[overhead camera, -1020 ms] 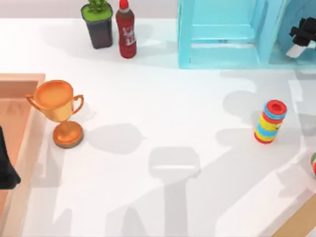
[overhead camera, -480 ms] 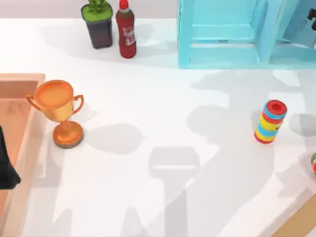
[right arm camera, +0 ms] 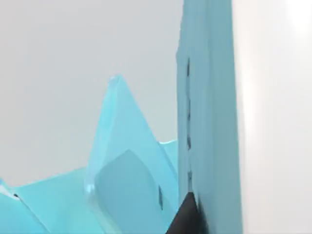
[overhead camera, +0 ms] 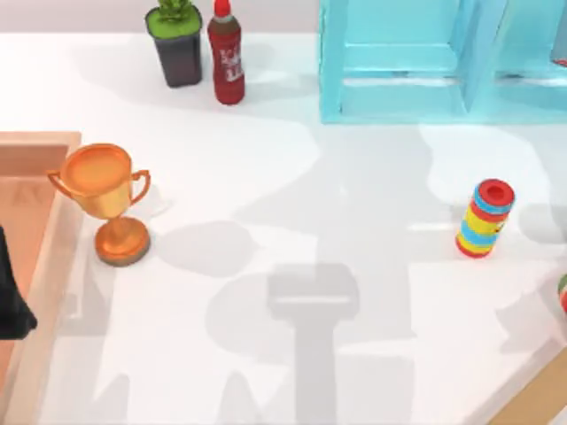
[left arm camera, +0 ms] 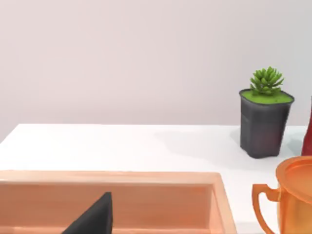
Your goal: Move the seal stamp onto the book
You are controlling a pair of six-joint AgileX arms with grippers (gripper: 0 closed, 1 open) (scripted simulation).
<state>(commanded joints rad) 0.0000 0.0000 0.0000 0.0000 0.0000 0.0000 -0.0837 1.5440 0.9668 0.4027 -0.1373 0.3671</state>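
Observation:
The seal stamp and the book are out of view. My left arm [overhead camera: 7, 297] is parked at the table's far left, over the wooden tray [overhead camera: 40, 146]. A dark part of my left gripper [left arm camera: 92, 219] juts over that tray's inside [left arm camera: 146, 204]. A dark tip of my right gripper [right arm camera: 184, 217] sits close against a wall of the light-blue shelf unit [right arm camera: 204, 122].
An orange trophy [overhead camera: 106, 199] stands left of centre. A potted plant [overhead camera: 177, 44] and a red bottle [overhead camera: 227, 55] are at the back. The shelf unit [overhead camera: 399, 62] fills the back right. A rainbow-striped cylinder [overhead camera: 485, 218] stands at the right.
My right gripper, seen by the shelf at the top right a second ago, has left the top view past its right edge. Large shadows have shifted across the table. The left arm is still.

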